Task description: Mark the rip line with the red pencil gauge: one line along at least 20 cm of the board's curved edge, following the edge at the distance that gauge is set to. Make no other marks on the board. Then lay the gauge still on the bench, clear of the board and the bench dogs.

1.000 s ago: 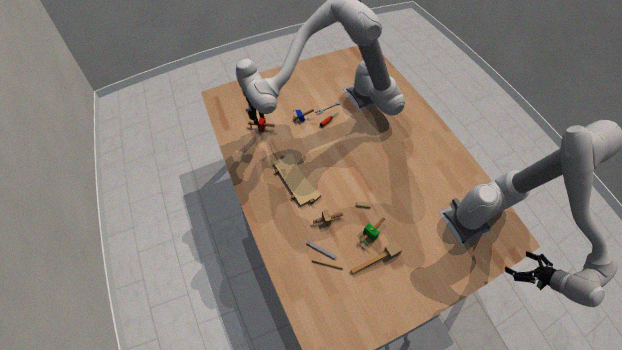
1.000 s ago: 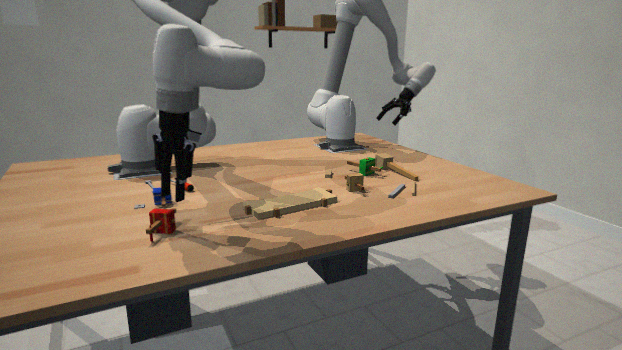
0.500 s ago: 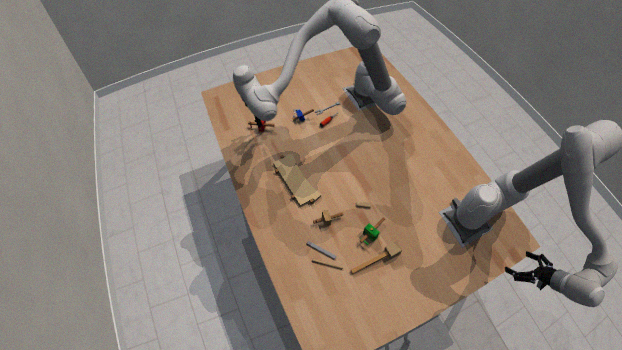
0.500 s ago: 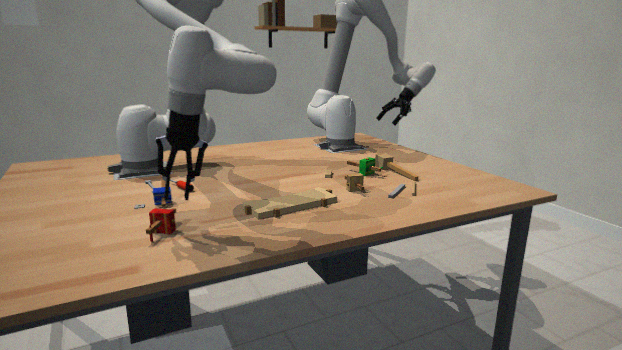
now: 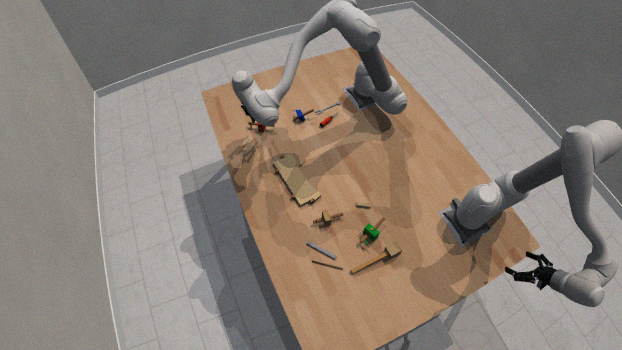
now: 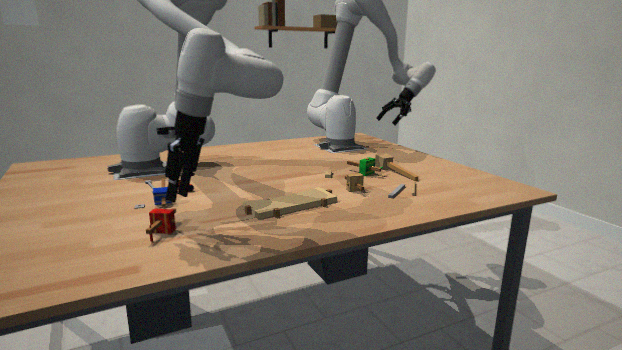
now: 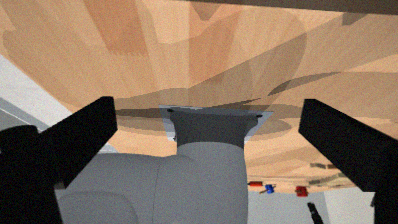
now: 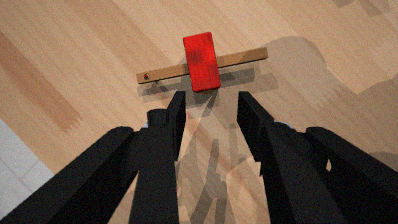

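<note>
Hovering above the red block-and-beam pencil gauge [image 5: 261,127] [image 6: 163,221] [image 7: 301,191] [image 8: 202,62], the right gripper [image 5: 248,112] [image 6: 177,196] [image 8: 211,106] is pointing its fingers down, keeping them partly apart with nothing between them. The gauge is resting on the wooden desk [image 5: 430,150] [image 6: 75,185], its wooden beam passing through the red block and extending on both sides. It is lying well apart from the pale wooden board [image 5: 297,181] [image 6: 295,201], beyond one of the board's ends. Small brown bench dogs [image 5: 312,201] [image 6: 276,212] are standing around the board's edges. Whether the board is bearing any pencil line, the inspector is not able to tell.

The left gripper [image 5: 519,263] [image 6: 387,120] [image 7: 208,114] is hanging beyond the desk's edge, holding its fingers wide apart and gripping nothing.

A blue block-and-beam gauge [image 5: 299,115] [image 6: 160,195] [image 7: 269,188] is sitting near the red one, with a red-handled screwdriver [image 5: 326,121] [image 7: 255,183] and a grey metal wrench [image 5: 321,111] lying beside it. Past the board's other end, a tan wooden gauge [image 5: 326,217] [image 6: 355,182] and a green block-and-beam gauge [image 5: 371,231] [image 6: 367,166] are standing apart from each other. A wooden mallet [image 5: 392,250] [image 6: 384,161] is lying near the green gauge, while a flat grey bar [image 5: 321,250] [image 6: 397,191] and a thin dark strip [image 5: 327,265] [image 6: 414,190] are lying near each other.
</note>
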